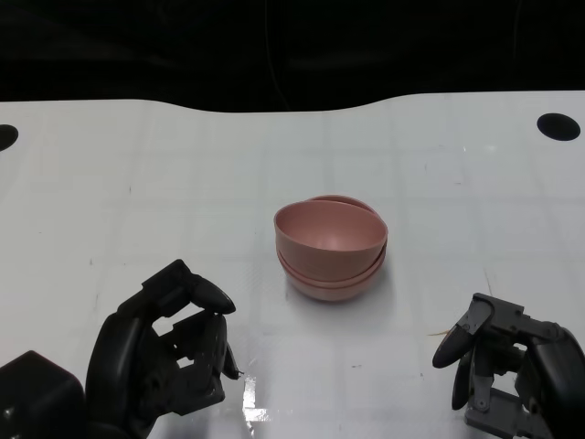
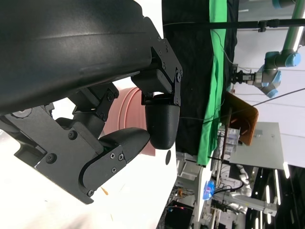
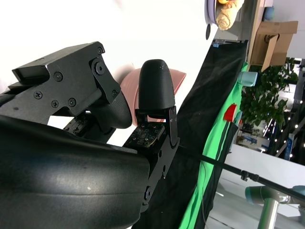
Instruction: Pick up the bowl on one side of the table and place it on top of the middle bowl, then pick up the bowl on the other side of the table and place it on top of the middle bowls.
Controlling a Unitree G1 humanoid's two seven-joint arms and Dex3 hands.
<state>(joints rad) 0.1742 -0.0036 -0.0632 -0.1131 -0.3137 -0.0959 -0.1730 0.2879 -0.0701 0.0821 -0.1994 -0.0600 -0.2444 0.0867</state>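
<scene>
Bowls [image 1: 331,249] stand stacked near the middle of the white tabletop [image 1: 137,201], all the same dusty pink. The top bowl [image 1: 327,229] sits tilted in the ones beneath, its rim dipping toward the far side so the edge of a lower bowl peeks out behind it, and the rims of the lower bowls show as bands under its wall. How many bowls make up the pile cannot be told for certain from the head view, though at least three edges are visible.

The left hand [image 1: 169,352] hangs low at the near left of the tabletop, well apart from the stack, with its fingers [image 1: 203,294] curled loosely inward and nothing between them. In the left wrist view the same hand [image 2: 119,129] fills most of the picture, and the pink stack [image 2: 126,112] shows beyond its fingers, not touched by them.

The right hand [image 1: 507,366] is at the near right, also well apart from the stack, its fingers bent and parted and holding nothing. The right wrist view shows this hand [image 3: 119,109] from behind, with a sliver of the pink stack [image 3: 178,78] past the fingertips [image 3: 155,90].

Two dark round holes sit near the far corners of the tabletop, one at the left edge [image 1: 5,137] and one at the right [image 1: 558,126]. Green cloth [image 2: 217,71] hangs in the background of the left wrist view.
</scene>
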